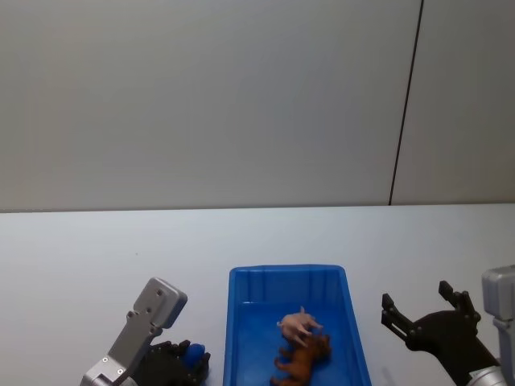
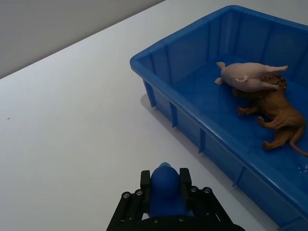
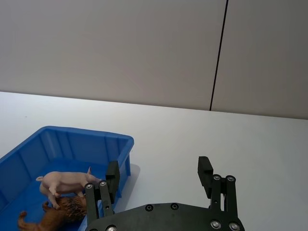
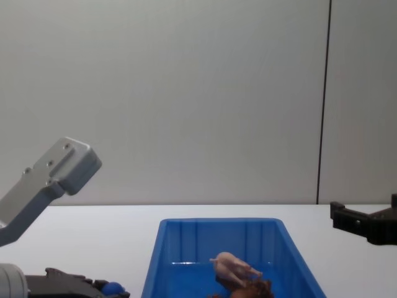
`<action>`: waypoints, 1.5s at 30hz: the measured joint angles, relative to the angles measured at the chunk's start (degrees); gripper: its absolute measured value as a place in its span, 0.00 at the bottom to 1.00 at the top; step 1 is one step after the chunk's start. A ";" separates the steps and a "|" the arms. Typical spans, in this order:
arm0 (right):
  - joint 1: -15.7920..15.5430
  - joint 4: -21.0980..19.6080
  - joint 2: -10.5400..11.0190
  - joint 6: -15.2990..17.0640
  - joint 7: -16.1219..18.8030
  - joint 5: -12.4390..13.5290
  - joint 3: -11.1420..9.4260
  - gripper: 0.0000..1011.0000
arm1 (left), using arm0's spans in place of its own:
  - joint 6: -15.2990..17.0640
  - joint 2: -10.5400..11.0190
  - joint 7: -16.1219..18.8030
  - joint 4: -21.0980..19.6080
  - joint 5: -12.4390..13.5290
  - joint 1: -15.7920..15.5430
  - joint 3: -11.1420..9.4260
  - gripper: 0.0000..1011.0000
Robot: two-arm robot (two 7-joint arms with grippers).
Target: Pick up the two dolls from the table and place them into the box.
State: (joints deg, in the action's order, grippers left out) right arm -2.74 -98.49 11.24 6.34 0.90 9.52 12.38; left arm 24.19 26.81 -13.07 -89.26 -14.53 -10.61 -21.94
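Note:
Both dolls lie inside the blue box: the pale pink pig-like doll rests partly on top of the brown shaggy doll. The left wrist view has the pink doll over the brown doll within the box. My left gripper sits low on the table just left of the box, its fingers close around a small blue rounded thing. Right of the box, my right gripper hovers open and empty, also seen as the right gripper.
The white table stretches wide to the left, right and behind the box. A plain grey wall with a dark vertical seam stands behind the table's far edge.

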 joint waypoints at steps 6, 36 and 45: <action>0.00 0.00 0.00 0.00 0.00 0.00 0.00 0.99 | -0.86 -0.07 -0.18 0.37 0.00 0.01 0.06 0.28; 0.00 0.00 0.00 0.00 0.00 0.00 0.00 0.99 | -7.27 1.37 -1.57 -7.12 -1.77 -0.78 2.64 0.10; 0.00 0.00 0.00 0.00 0.00 0.00 0.00 0.99 | -8.96 0.95 -6.23 -8.36 -1.77 -2.17 2.70 0.07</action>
State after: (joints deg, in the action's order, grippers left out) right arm -2.74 -98.49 11.24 6.33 0.90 9.52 12.38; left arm 15.24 27.76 -19.30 -97.63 -16.30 -12.77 -19.24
